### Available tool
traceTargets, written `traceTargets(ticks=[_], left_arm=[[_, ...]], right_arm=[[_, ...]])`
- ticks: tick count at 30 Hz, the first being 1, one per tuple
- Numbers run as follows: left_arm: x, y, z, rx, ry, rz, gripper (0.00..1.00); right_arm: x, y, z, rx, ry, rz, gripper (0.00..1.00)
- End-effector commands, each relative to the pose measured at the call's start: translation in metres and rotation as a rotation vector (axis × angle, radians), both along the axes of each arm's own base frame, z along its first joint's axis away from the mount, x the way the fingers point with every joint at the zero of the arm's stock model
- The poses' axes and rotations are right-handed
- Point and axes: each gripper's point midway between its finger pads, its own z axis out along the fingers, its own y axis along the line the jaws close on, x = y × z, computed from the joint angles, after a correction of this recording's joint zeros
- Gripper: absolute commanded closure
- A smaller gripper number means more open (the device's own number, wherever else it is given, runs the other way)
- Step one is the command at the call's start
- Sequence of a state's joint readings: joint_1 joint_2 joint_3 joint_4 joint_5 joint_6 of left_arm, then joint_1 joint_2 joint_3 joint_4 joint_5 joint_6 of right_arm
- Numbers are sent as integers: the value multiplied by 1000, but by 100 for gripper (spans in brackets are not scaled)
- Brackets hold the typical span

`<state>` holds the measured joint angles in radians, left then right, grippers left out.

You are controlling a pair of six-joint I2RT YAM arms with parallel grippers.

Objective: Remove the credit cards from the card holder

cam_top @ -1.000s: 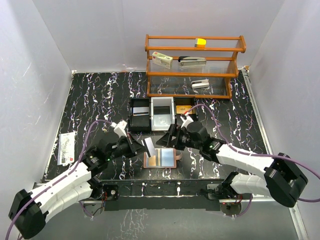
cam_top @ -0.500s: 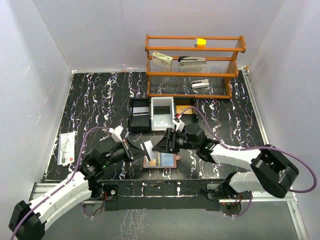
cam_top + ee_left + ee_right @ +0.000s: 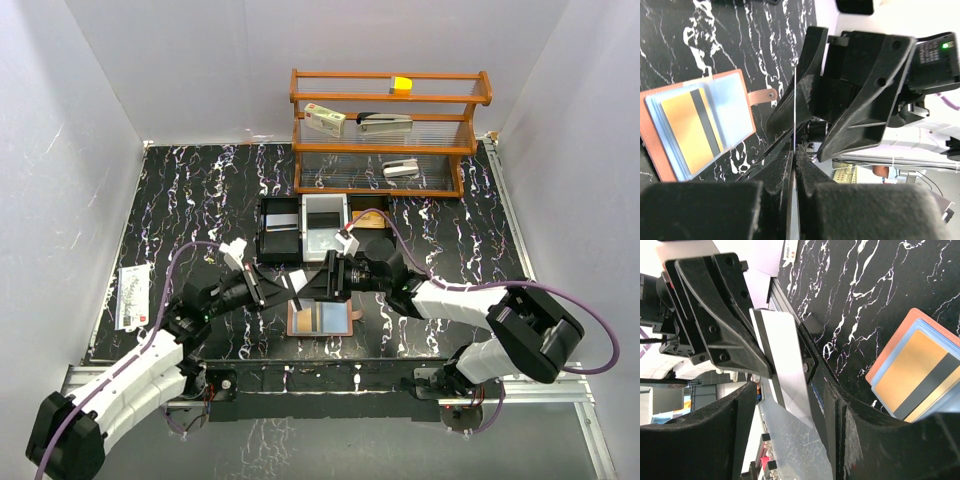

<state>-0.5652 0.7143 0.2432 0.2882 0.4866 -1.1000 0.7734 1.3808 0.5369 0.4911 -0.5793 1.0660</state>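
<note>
The card holder (image 3: 322, 321) lies open on the black marbled table, salmon-brown outside and pale blue inside, with a gold striped credit card (image 3: 690, 127) in its pocket. My left gripper (image 3: 284, 285) is shut on a pale grey credit card (image 3: 782, 352), held above the holder's left edge. In the left wrist view this card (image 3: 795, 100) shows edge-on between the left gripper (image 3: 795, 150) jaws. My right gripper (image 3: 790, 407) faces it with its fingers on either side of the card's free end. These fingers stand apart, with the card between them. The card holder (image 3: 912, 377) lies below.
Behind the holder stand a black tray (image 3: 279, 232) and a white tray (image 3: 325, 228). A wooden shelf rack (image 3: 385, 135) with small items stands at the back. A packet (image 3: 133, 296) lies at the table's left edge.
My right gripper has moved left to the card that the left gripper holds, and its jaws have narrowed around it. The left gripper has shifted slightly with the card.
</note>
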Motion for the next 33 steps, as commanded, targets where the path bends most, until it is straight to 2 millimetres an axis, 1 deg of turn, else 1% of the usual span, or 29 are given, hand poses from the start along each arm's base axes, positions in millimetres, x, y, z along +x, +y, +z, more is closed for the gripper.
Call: traceTargets(ticks=[1,6,10,13,15,18,23,27,33], left_arm=[[3,1,38,-77,-97,-77,100],[3,0,54,-146,-116,-170,100],[1,0,62,-153,-156,-222,100],[-2,-1,66,-167,-172,-252,100],[-2,-1,69,-181,-188,-255,100],[-3,0,70,-189,-191,-267,100],[1,3,70,-193,-197,-255,100],[2,2,72,-201,-198,-281,100],[0,4,74,-212,-206,-285,100]], right_arm=[[12,8,39,107,-93,10,47],[13,5,53,164,-120,43,48],[19,1,64,207,-125,52,50],[20,3,67,209,-127,65,52],[17,5,68,216,-121,96,54],[14,4,74,251,-127,110,60],[9,0,76,271,-131,138,68],[4,-1,80,298,-128,168,79],[3,-1,82,310,-122,169,90]])
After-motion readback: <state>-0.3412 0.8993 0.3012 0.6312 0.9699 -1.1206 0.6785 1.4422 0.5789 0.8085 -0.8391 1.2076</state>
